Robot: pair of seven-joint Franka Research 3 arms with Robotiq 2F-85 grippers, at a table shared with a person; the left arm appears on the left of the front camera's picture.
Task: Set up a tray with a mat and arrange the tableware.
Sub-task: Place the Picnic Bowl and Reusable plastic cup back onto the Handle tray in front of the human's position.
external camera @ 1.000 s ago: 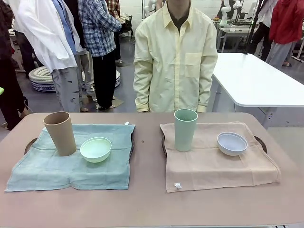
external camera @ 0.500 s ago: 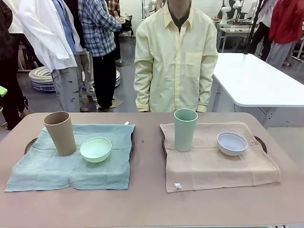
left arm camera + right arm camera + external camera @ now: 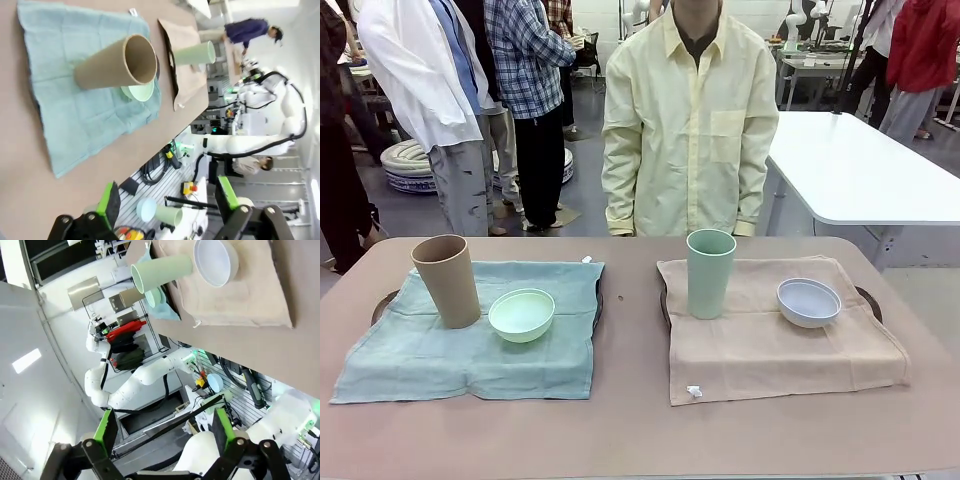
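Note:
A tan cup (image 3: 446, 280) and a mint green bowl (image 3: 521, 315) stand on a teal mat (image 3: 440, 360) over the left tray (image 3: 383, 301). A mint green cup (image 3: 710, 272) and a pale grey-white bowl (image 3: 809, 302) stand on a beige mat (image 3: 770, 350) over the right tray (image 3: 869, 299). My left gripper (image 3: 167, 200) is open and held high, off to the side of the tan cup (image 3: 117, 62) and teal mat (image 3: 75, 105). My right gripper (image 3: 164, 430) is also open, far from the mint cup (image 3: 162, 271) and pale bowl (image 3: 216, 260).
A person in a pale yellow shirt (image 3: 690, 120) stands at the table's far edge, hands down. Other people stand behind at the left. A strip of bare brown table (image 3: 630, 330) runs between the two mats. A white table (image 3: 860, 170) stands at the back right.
A small green shape at the front view's left edge has gone out of the picture. The cups, bowls and mats have not moved.

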